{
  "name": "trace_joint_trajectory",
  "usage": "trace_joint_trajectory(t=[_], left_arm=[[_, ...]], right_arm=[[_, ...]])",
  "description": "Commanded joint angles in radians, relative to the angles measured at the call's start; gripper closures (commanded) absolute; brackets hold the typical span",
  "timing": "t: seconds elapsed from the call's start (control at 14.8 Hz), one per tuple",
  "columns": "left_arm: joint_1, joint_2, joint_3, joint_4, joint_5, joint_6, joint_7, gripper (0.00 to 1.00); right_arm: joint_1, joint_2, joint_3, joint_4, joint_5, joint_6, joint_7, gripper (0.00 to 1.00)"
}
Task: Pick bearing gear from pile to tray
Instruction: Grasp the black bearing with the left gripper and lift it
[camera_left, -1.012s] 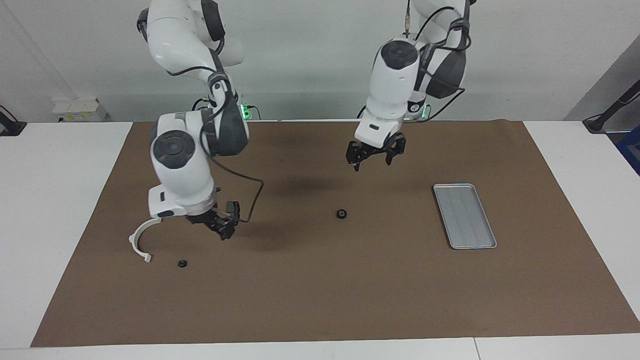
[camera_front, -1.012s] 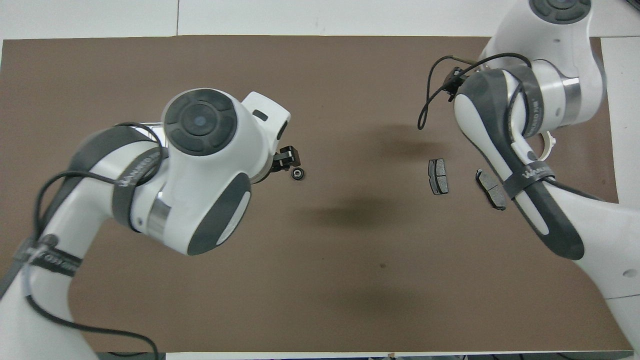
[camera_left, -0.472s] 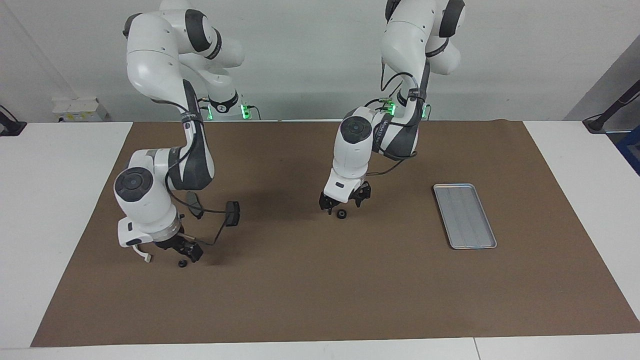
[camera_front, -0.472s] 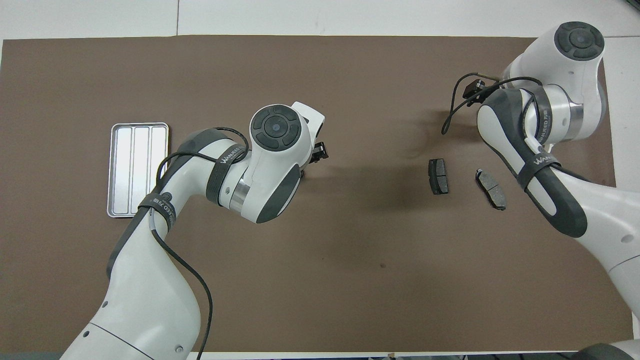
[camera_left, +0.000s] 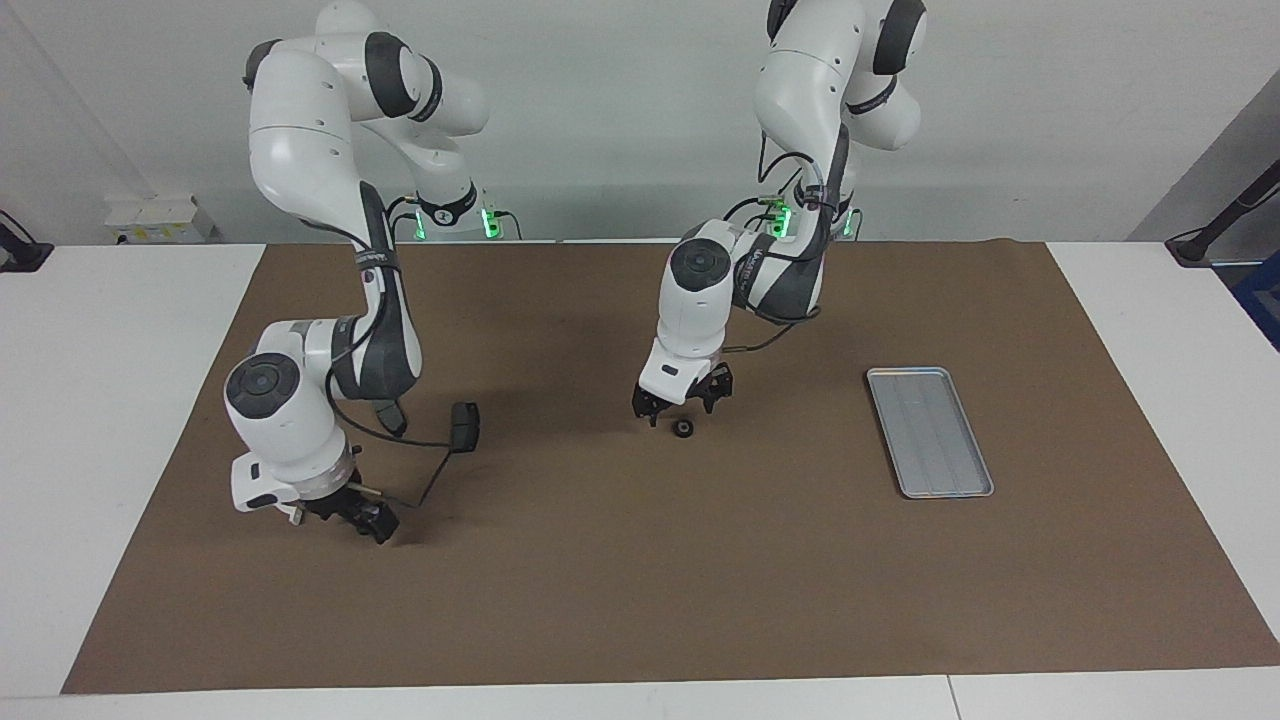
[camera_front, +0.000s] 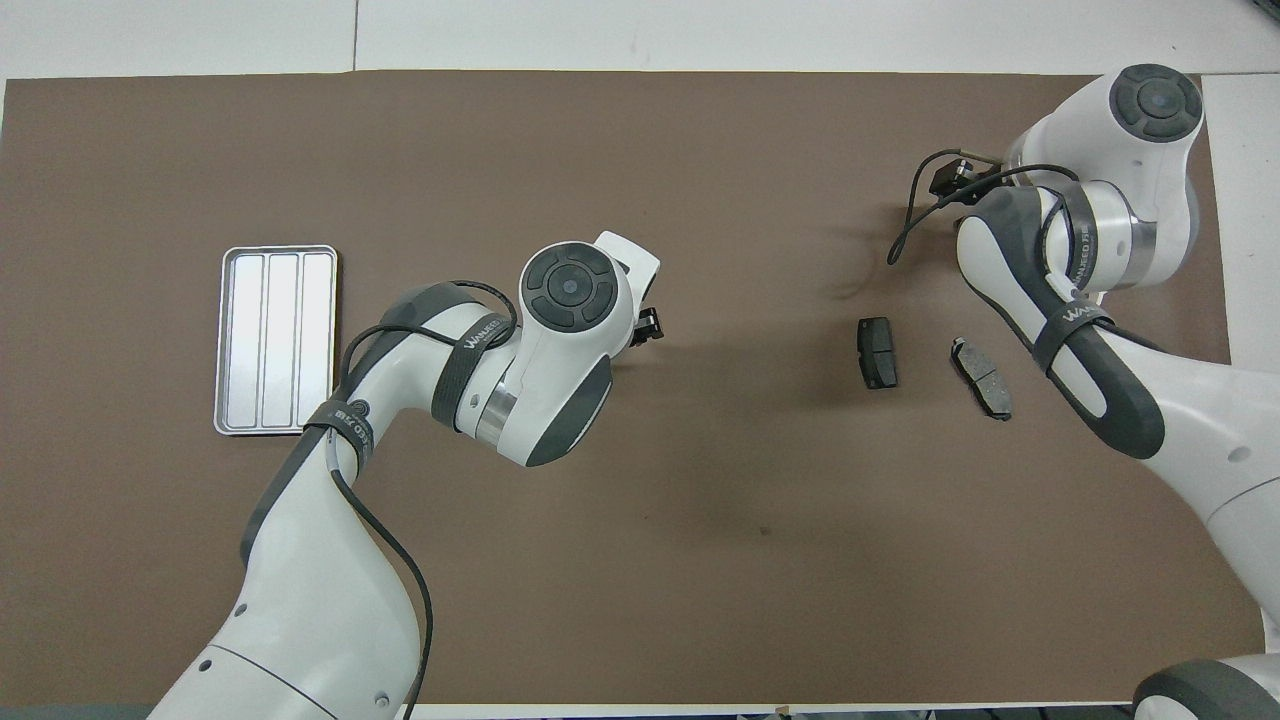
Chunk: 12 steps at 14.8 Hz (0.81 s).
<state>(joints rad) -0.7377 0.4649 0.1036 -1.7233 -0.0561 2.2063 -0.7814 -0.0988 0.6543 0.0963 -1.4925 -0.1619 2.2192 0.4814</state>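
The bearing gear (camera_left: 682, 429), a small black round piece, lies mid-mat. My left gripper (camera_left: 679, 407) hangs open just above it, a fingertip on either side, not touching. In the overhead view the left wrist hides the gear and only one finger (camera_front: 651, 324) shows. The tray (camera_left: 930, 431) (camera_front: 275, 340), silver and ridged, sits bare toward the left arm's end. My right gripper (camera_left: 362, 516) is down at the mat at the right arm's end, open, covering the spot where a second small black piece lay. A sliver of the white bracket (camera_left: 294, 517) shows beside it.
Two dark brake pads (camera_front: 877, 352) (camera_front: 982, 377) lie on the brown mat (camera_left: 640, 600) nearer to the robots than the right gripper. A black cable loops from the right wrist near one pad (camera_left: 464, 427).
Both arms came down from high over the mat. The left gripper settled over the bearing gear. The right gripper sank over the small black piece and now hides it and most of the bracket.
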Motion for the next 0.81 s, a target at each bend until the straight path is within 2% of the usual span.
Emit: trace_joint_trajectory(t=[0.0, 0.2, 0.47, 0.54, 0.61, 0.67, 0.74], left_arm=[[-0.019, -0.026, 0.018, -0.068, -0.011, 0.058, -0.009, 0.0], [-0.019, -0.037, 0.019, -0.123, -0.008, 0.124, -0.006, 0.0], [-0.017, -0.045, 0.019, -0.157, -0.008, 0.161, -0.001, 0.0], [-0.017, -0.048, 0.019, -0.159, -0.008, 0.161, -0.002, 0.03], [-0.017, -0.048, 0.019, -0.157, -0.008, 0.161, -0.002, 0.18], [-0.017, -0.046, 0.019, -0.154, -0.008, 0.162, -0.002, 0.52], [-0.015, -0.046, 0.019, -0.15, -0.01, 0.164, -0.005, 0.96]], right_arm=[[-0.013, 0.007, 0.017, -0.005, -0.015, 0.022, -0.012, 0.06], [-0.012, 0.007, 0.017, -0.014, -0.008, 0.022, -0.007, 0.13], [-0.015, 0.007, 0.019, -0.025, -0.007, 0.022, -0.007, 0.34], [-0.015, 0.005, 0.019, -0.029, -0.007, 0.023, -0.007, 0.39], [-0.015, 0.005, 0.019, -0.029, -0.007, 0.024, -0.007, 0.47], [-0.015, 0.005, 0.019, -0.029, -0.007, 0.024, -0.007, 0.59], [-0.015, 0.005, 0.019, -0.029, -0.007, 0.022, -0.007, 0.76]])
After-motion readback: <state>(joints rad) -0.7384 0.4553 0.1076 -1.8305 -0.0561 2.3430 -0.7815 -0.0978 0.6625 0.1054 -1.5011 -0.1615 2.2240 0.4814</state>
